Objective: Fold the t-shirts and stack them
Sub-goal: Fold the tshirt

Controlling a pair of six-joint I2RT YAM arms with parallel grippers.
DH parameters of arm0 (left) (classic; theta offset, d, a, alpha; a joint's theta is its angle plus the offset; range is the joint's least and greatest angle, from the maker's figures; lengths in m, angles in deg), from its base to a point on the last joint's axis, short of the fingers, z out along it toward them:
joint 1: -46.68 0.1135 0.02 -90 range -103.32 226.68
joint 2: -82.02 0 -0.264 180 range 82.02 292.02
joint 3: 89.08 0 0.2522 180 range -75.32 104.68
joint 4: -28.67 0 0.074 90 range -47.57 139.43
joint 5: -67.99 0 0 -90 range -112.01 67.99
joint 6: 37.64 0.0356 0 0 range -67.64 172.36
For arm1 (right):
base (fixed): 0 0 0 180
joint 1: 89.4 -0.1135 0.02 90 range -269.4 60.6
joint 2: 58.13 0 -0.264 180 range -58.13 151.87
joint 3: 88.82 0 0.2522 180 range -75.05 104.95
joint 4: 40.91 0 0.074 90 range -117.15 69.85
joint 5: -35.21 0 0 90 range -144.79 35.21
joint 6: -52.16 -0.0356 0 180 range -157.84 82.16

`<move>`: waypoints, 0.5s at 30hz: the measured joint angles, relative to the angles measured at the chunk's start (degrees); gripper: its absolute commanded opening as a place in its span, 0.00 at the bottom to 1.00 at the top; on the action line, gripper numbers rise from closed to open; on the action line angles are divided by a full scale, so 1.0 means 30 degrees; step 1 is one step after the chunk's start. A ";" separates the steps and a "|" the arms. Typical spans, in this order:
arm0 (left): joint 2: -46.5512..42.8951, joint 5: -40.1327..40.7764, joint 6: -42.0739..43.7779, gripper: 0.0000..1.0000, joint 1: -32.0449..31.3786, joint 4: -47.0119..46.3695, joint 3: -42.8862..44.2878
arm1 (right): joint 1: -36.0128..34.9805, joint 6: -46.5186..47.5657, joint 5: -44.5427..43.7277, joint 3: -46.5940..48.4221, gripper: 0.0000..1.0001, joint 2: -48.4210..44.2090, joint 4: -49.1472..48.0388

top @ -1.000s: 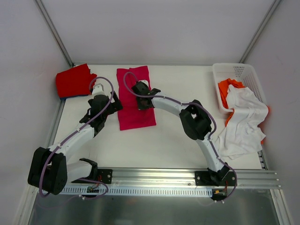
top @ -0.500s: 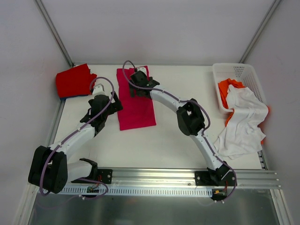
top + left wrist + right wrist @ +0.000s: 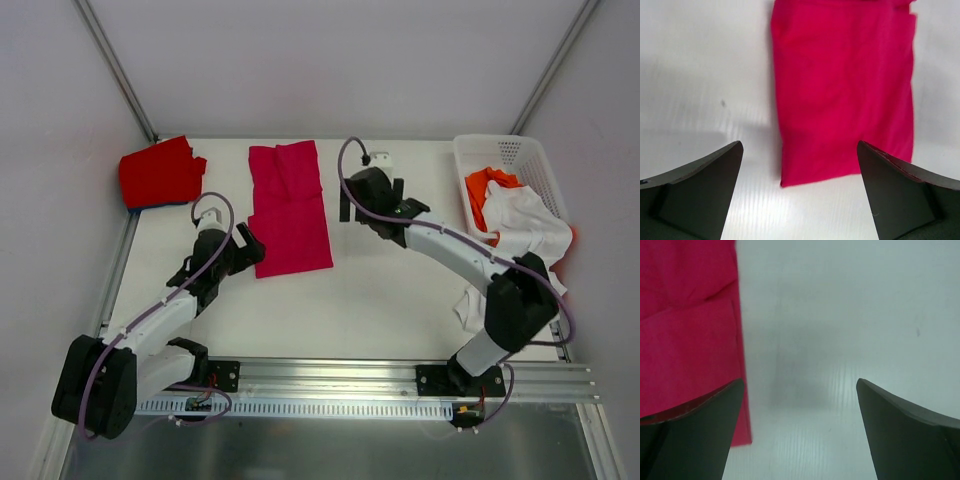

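Note:
The crimson-pink t-shirt (image 3: pixel 290 205) lies folded into a long strip on the table, its near end (image 3: pixel 842 90) filling the left wrist view. My left gripper (image 3: pixel 250 244) (image 3: pixel 800 200) is open just short of the strip's near left corner, holding nothing. To the right of the strip my right gripper (image 3: pixel 370 203) (image 3: pixel 800 435) hangs open over bare table, with the strip's right edge (image 3: pixel 687 340) beside its left finger. A folded red t-shirt (image 3: pixel 160 172) lies at the back left with a blue edge (image 3: pixel 158 206) under it. An orange t-shirt (image 3: pixel 488 186) and a white t-shirt (image 3: pixel 520 250) are at the basket.
The white lattice basket (image 3: pixel 520 150) stands at the back right; the white t-shirt spills over its near rim onto the table. My right arm's elbow (image 3: pixel 520 300) sits over that cloth. The metal rail (image 3: pixel 330 375) with both bases runs along the near edge.
My right gripper opened, let go of the crimson-pink strip and swung right, off the cloth. My left gripper drew back slightly toward the near edge.

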 measured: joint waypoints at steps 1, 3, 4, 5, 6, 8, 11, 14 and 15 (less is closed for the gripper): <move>-0.0299 -0.0080 -0.0182 0.99 0.0000 -0.0015 -0.0510 | -0.0044 -0.0393 0.0539 -0.1610 0.99 -0.1290 -0.0787; -0.0860 -0.0138 -0.0568 0.99 0.0000 0.0095 -0.1523 | -0.0124 -0.1013 0.1392 -0.3847 1.00 -0.2812 -0.1268; -0.1056 -0.0146 -0.0699 0.99 0.0000 0.0109 -0.1960 | -0.0138 -0.1392 0.2164 -0.5056 1.00 -0.3308 -0.1756; -0.1195 -0.0146 -0.0867 0.99 0.0000 0.0160 -0.2353 | -0.0138 -0.1639 0.2623 -0.5792 1.00 -0.3468 -0.2055; -0.1311 -0.0153 -0.1100 0.99 0.0000 0.0160 -0.2812 | -0.0138 -0.2018 0.3242 -0.6666 0.99 -0.3504 -0.2499; -0.1341 -0.0240 -0.1435 0.99 0.0000 0.0095 -0.3308 | -0.0131 -0.2696 0.4554 -0.8233 0.99 -0.3381 -0.3410; -0.1479 -0.0576 -0.2055 0.99 0.0000 -0.1472 -0.4124 | -0.0131 -0.3548 0.6652 -0.9857 0.96 -0.2827 -0.4809; -0.1056 -0.1093 -0.2747 0.99 0.0000 -0.3468 -0.4765 | -0.0058 -0.4357 0.8896 -1.0601 0.94 -0.1821 -0.6914; -0.0648 -0.1282 -0.2965 0.99 0.0000 -0.4087 -0.4801 | -0.0015 -0.4590 0.9544 -1.0739 0.93 -0.1625 -0.7876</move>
